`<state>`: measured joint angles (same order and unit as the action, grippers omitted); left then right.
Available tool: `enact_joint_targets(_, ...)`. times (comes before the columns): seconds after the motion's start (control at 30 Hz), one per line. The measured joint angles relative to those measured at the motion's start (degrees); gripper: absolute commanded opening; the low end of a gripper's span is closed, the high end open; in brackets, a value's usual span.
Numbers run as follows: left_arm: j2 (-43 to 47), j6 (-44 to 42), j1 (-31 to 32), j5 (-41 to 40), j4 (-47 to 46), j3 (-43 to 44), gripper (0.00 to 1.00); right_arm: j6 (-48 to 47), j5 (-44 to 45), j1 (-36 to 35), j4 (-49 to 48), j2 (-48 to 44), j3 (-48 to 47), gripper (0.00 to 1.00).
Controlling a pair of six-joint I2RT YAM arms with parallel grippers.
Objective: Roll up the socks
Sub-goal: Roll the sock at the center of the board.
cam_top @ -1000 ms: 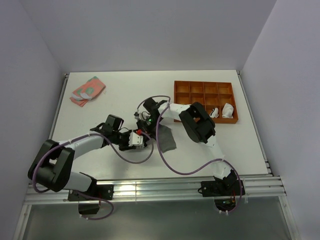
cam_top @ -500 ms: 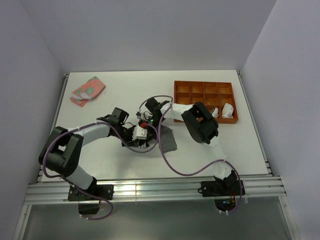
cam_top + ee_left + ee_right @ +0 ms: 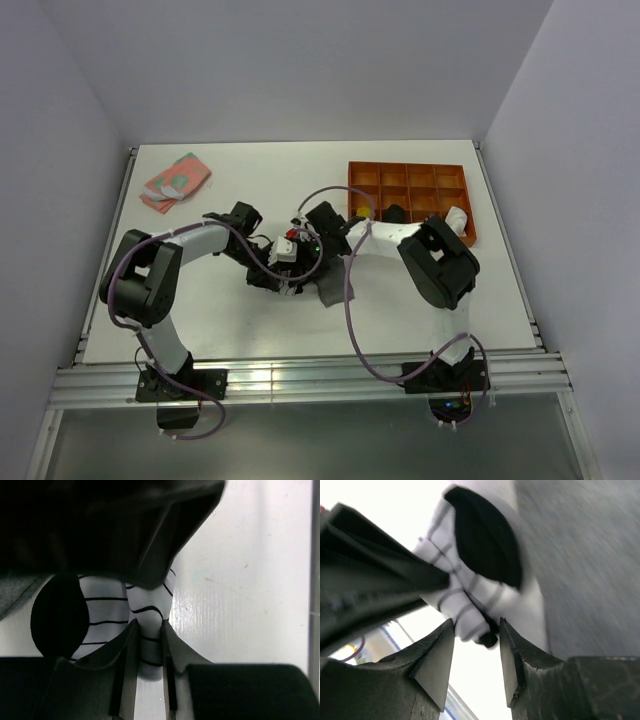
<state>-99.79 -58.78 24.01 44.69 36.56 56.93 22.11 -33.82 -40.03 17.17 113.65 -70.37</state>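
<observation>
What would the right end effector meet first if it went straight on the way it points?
Most likely the striped sock, which lies right ahead at the mouth of its open jaws, though depth is unclear.

Both arms bend inward, wrists nearly meeting; left gripper (image 3: 148, 630) pinches the striped sock (image 3: 102, 611), right gripper (image 3: 476, 630) stands parted.

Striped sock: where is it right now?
The striped sock sits mid-frame in the top view where both grippers meet, the grey sock just to its right. The left gripper pinches a fold of it; the right gripper is open.
</observation>
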Motion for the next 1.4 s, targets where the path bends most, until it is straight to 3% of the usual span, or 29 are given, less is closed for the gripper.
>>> enact_joint_targets(0.43,-9.4,0.0,-3.7,5.0,17.6,8.2,0.0,4.0,19.4,-0.2,-17.7,-20.8,26.0,0.48)
enact_joint_targets(0.57,-11.8,0.2,-3.7,5.9,21.2,9.6,0.0,2.4,26.7,-4.5,-21.6,-27.1,30.6,0.48)
enact_joint_targets(0.8,-15.9,0.1,-3.8,6.9,26.6,13.1,0.0,-2.4,34.0,-14.7,-25.6,-28.5,30.7,0.48)
enact_joint_targets(0.97,-19.0,-0.3,-4.1,7.9,30.5,15.2,0.0,-7.2,37.7,-21.5,-26.9,-24.2,29.0,0.48)
enact_joint_targets(1.4,-22.9,0.6,-4.3,8.0,36.3,16.1,0.0,-15.6,42.1,-28.7,-27.6,-18.4,23.1,0.51)
